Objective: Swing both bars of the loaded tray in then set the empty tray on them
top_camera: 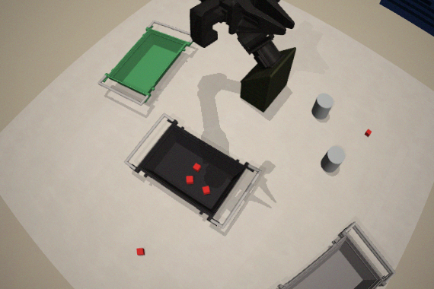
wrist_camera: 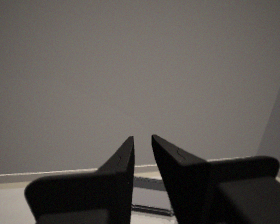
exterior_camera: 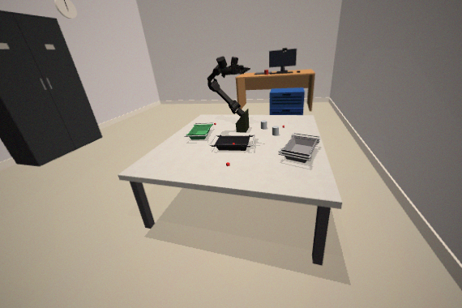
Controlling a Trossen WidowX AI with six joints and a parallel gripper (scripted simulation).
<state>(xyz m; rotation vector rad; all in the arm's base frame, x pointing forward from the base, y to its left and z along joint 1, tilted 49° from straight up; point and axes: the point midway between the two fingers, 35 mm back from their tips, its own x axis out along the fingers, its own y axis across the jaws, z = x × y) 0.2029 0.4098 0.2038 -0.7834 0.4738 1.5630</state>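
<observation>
The loaded black tray stands mid-table with three red blocks inside. Its two wire bars, the left bar and the right bar, lie swung out over its ends. An empty green tray lies to its back left, its bars out too. My gripper is raised high above the table near the arm's base, pointing away toward the wall. Its fingers stand almost together with nothing between them.
The arm's dark base stands behind the black tray. Two grey cylinders stand to the right. A grey tray sits at the front right corner. Loose red blocks lie on the table.
</observation>
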